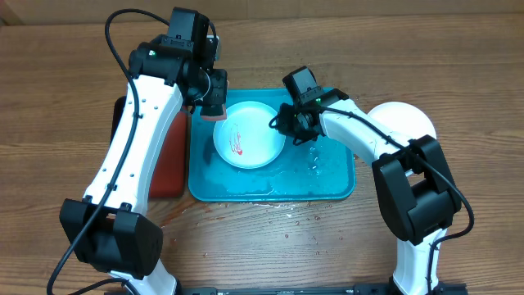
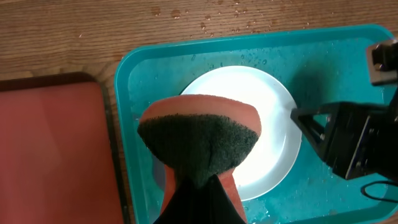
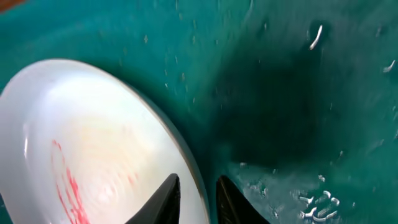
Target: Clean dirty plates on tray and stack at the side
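Right wrist view, nearest the lens: the right end effector (image 3: 198, 194) has its 2 fingers set a little apart, astride the rim of the plate (image 3: 93, 124), 1 over the white face and 1 over the tray (image 3: 298, 93); whether they actually nip the rim I cannot tell. A red smear (image 3: 67, 186) marks the plate at lower left of the frame. The plate lies flat in the wet blue tray, so it is likely stiff, light and slippery; the raised rim looks like the only place to take hold. In the left wrist view the left end effector (image 2: 198, 190) is pressed together on a folded sponge (image 2: 199, 124), soft and easily squashed, held above the plate's left side. Farther off are a red tray (image 2: 50, 149), the bench (image 2: 74, 31) and, at overhead right, a second plate (image 1: 405, 117). No readable writing.
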`<state>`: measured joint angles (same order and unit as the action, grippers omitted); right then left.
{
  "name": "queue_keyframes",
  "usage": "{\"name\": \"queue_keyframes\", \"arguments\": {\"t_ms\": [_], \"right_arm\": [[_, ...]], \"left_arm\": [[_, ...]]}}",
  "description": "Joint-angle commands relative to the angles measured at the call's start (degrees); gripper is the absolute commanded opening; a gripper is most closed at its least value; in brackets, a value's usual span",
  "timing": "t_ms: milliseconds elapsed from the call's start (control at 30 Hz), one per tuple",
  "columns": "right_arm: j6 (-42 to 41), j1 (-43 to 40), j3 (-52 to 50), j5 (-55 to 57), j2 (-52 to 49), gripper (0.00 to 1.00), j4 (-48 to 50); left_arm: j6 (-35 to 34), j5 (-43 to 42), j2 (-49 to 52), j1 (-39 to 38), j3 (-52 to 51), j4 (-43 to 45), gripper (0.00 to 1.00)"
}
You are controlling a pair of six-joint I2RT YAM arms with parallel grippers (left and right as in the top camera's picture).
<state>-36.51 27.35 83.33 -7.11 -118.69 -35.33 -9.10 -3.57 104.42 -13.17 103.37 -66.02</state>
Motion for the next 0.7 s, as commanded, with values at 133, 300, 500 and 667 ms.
{"name": "queue_keyframes", "arguments": {"t_ms": [133,300,500,667], "right_arm": [[3.1,-0.1,-1.7,1.4,-1.0,0.20,1.7],[3.1,0.0,-2.4,-1.1,-1.0,0.17,1.5],[2.6,0.0,-2.4,-1.0,-1.0,0.08,1.4],[-2.9,0.0,-2.6,-0.2,-1.1,0.04,0.1]], "left_arm": [[-0.8,0.6,0.9,-0.4,0.2,0.3,0.04],[-0.8,0.4,3.1,-0.4,0.2,0.1,0.04],[-0.8,-1.0,6.3,-0.4,0.1,-0.1,0.04],[-0.8,-1.0,8.5,-0.5,0.1,-0.1,0.04]]}}
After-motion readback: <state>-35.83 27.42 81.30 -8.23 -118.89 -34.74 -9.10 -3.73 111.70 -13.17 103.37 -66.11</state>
